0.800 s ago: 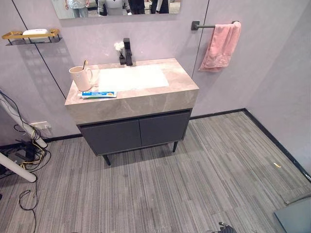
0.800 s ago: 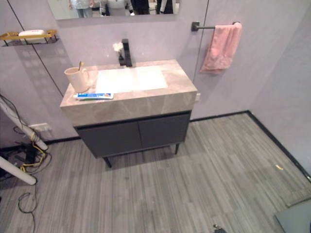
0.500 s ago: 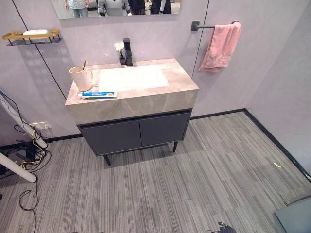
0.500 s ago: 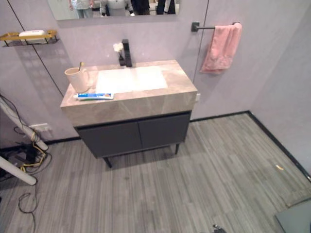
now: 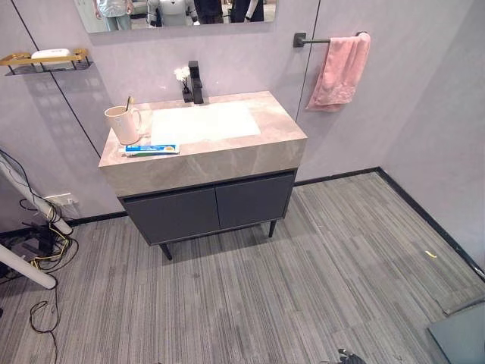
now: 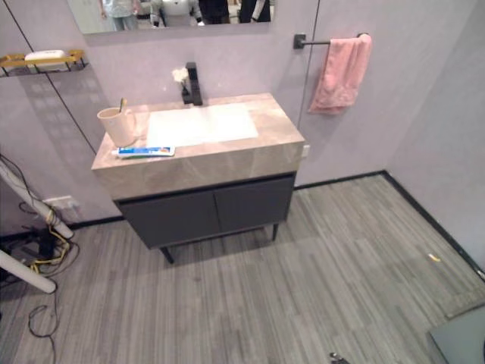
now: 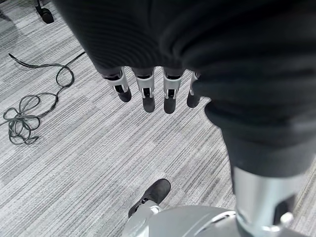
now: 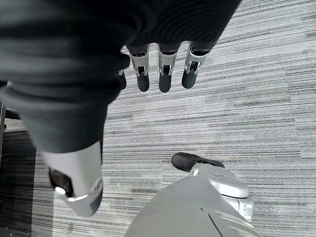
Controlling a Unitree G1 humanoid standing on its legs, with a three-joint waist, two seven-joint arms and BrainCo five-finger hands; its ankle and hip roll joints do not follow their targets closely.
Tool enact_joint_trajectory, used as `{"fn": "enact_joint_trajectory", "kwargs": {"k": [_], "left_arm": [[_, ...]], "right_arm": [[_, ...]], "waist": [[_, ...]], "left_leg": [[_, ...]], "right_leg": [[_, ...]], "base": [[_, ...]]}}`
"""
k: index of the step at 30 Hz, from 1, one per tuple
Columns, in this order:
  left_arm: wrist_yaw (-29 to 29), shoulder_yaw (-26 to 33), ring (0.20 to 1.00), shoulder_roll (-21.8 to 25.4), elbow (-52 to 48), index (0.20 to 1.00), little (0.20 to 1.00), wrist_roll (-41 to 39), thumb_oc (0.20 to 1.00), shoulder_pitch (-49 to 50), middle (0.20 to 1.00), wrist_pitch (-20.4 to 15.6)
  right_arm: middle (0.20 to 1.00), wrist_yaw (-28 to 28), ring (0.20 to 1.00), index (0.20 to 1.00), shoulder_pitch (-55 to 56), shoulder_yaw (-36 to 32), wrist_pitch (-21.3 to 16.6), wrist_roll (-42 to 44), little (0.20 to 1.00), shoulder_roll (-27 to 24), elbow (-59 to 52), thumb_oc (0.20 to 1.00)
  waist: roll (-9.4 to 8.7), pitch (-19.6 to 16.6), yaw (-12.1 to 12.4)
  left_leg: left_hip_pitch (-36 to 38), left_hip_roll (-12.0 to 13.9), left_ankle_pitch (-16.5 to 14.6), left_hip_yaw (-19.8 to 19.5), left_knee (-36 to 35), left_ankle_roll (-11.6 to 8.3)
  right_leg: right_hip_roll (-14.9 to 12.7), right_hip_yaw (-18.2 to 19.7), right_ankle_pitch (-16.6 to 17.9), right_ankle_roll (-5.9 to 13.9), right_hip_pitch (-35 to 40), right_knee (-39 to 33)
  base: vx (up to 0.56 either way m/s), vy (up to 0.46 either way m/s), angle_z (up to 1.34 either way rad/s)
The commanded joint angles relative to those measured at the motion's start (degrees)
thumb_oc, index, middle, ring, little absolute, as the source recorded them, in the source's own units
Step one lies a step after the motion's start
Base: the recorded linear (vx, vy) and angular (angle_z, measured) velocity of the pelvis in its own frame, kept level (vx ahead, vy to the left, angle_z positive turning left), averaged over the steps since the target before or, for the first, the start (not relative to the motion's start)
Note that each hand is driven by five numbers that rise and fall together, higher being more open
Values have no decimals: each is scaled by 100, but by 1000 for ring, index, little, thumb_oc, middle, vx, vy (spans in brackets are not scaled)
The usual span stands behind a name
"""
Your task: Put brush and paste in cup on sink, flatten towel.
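The sink (image 5: pixel 203 121) sat in the countertop (image 5: pixel 273 140), the tap (image 5: pixel 196 82) behind it. Left of the sink stood the cup (image 5: pixel 121 123) with what seemed to be the brush (image 5: pixel 129 102) in it; the paste (image 5: pixel 151 149) lay in front of the cup. The towel (image 5: pixel 339 70) hung bunched on the wall rail (image 5: pixel 314 39), to the right

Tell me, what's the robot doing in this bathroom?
Nothing is being handled yet. The robot stands back from the sink counter, with its left hand and right hand hanging open over the floor, holding nothing. On the counter, a toothbrush already stands in the cup, while the toothpaste tube lies flat in front of the cup. The pink towel hangs bunched up at one end of its wall bar.
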Motion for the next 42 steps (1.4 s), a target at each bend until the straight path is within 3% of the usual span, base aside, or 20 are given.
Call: {"fn": "enact_joint_trajectory", "kwargs": {"k": [1, 14, 16, 19, 20, 22, 23, 25, 27, 30, 34, 35, 37, 40, 41, 42], "left_arm": [[-50, 114, 1000, 3, 162, 1000, 1000, -4, 1000, -226, 1000, -109], [-29, 139, 1000, 183, 143, 1000, 1000, 4, 1000, -377, 1000, -110], [-32, 119, 1000, 219, 117, 1000, 1000, -1, 1000, -398, 1000, -110], [-40, 70, 1000, 252, 89, 1000, 1000, -23, 1000, -436, 1000, -116], [-50, 49, 1000, 283, 58, 1000, 1000, -43, 1000, -469, 1000, -113], [-59, 24, 1000, 284, 64, 1000, 1000, -26, 1000, -480, 1000, -112], [-62, 7, 1000, 337, 89, 1000, 1000, -2, 1000, -508, 1000, -108], [-44, 23, 1000, 361, 121, 1000, 1000, -3, 1000, -509, 1000, -109], [-42, 15, 1000, 355, 186, 1000, 1000, 20, 1000, -542, 1000, -107], [-51, 10, 1000, 337, 203, 1000, 1000, -13, 1000, -598, 1000, -134], [-83, 5, 1000, 284, 202, 1000, 1000, 17, 1000, -573, 1000, -160], [-78, 3, 1000, 242, 207, 1000, 1000, 37, 1000, -551, 1000, -161], [-88, -2, 1000, 218, 214, 1000, 1000, 33, 1000, -548, 1000, -155], [-88, -127, 1000, 181, 110, 1000, 1000, 63, 1000, -604, 1000, -169], [-60, -194, 1000, 215, 13, 1000, 1000, 71, 1000, -686, 1000, -174], [-24, -250, 1000, 241, -55, 1000, 1000, 66, 1000, -762, 1000, -177]], "right_arm": [[1000, -82, 1000, 1000, -307, 35, -102, -163, 1000, 27, 136, 1000], [1000, -116, 1000, 1000, -467, 19, -54, -279, 1000, 18, 169, 1000], [1000, -123, 1000, 1000, -453, -20, -53, -257, 1000, -11, 150, 1000], [1000, -135, 1000, 1000, -446, -54, -63, -218, 1000, -77, 131, 1000], [1000, -148, 1000, 1000, -468, -39, -80, -199, 1000, -105, 100, 1000], [1000, -157, 1000, 1000, -471, -50, -86, -198, 1000, -130, 98, 1000], [1000, -151, 1000, 1000, -444, -95, -122, -160, 1000, -160, 75, 1000], [1000, -159, 1000, 1000, -422, -102, -118, -173, 1000, -176, 57, 1000], [1000, -183, 1000, 1000, -405, -121, -105, -280, 1000, -204, 67, 1000], [1000, -197, 1000, 1000, -355, -163, -84, -367, 1000, -243, 100, 1000], [1000, -186, 1000, 1000, -217, -148, -67, -513, 1000, -264, 163, 1000], [1000, -194, 1000, 1000, -151, -133, -80, -576, 1000, -277, 185, 1000], [1000, -192, 1000, 1000, -147, -93, -82, -633, 1000, -280, 204, 1000], [1000, -224, 1000, 1000, -185, 69, -112, -831, 1000, -347, 102, 1000], [1000, -260, 1000, 1000, -215, 113, -112, -846, 1000, -359, 51, 1000], [1000, -293, 1000, 1000, -242, 131, -109, -830, 1000, -380, 25, 1000]], "waist": [[-256, 62, 121], [-368, 243, 181], [-377, 291, 142], [-361, 429, 43], [-317, 554, 6], [-286, 581, -10], [-252, 544, -119], [-279, 548, -116], [-361, 530, -204], [-314, 573, -351], [-267, 427, -422], [-208, 267, -444], [-160, 197, -439], [-67, 142, -443], [-158, 211, -423], [-230, 292, -376]], "left_leg": [[-136, -365, -258, -135, 279, 68], [-298, -596, -447, -130, 466, 299], [-291, -661, -472, -215, 478, 362], [-185, -774, -510, -384, 485, 474], [-163, -768, -522, -462, 497, 520], [-132, -781, -562, -475, 505, 526], [-17, -815, -584, -541, 400, 520], [68, -839, -621, -489, 332, 508], [320, -989, -785, -557, 260, 457], [668, -1018, -888, -793, 216, 376], [973, -943, -907, -1013, 146, 234], [1059, -769, -812, -1084, 185, 107], [1070, -653, -689, -1126, 262, 19], [523, -428, 278, -1137, 1593, -509], [168, -383, 577, -1036, 2237, -637], [-160, -407, 620, -1046, 2718, -643]], "right_leg": [[-248, 145, 279, 430, 2, 157], [-506, 271, 428, 624, -321, 648], [-550, 354, 543, 621, -471, 1052], [-556, 544, 1061, 524, -882, 1872], [-432, 565, 1001, 434, -1154, 2277], [-343, 508, 876, 413, -1260, 2359], [57, 479, 486, 366, -1509, 2191], [47, 328, 508, 381, -1553, 1910], [-65, -69, 931, 503, -1838, 692], [11, 51, 1227, 570, -1988, 217], [100, 151, 1288, 485, -1846, 179], [264, 212, 1238, 358, -1732, 265], [368, 150, 1158, 281, -1719, 346], [495, -26, 851, -6, -1337, 349], [429, -24, 782, -79, -1186, 319], [365, -24, 713, -124, -1103, 324]], "base": [[-25, 103, -1], [4, 114, -1], [35, 153, 0], [38, 177, 10], [13, 165, 16], [93, 137, 22], [213, 142, 24], [173, 52, 7], [286, -8, 11], [397, -3, 23], [303, -75, 39], [381, -160, 58], [373, -209, 56], [372, -268, 8], [218, -230, 16], [200, -211, 32]]}}
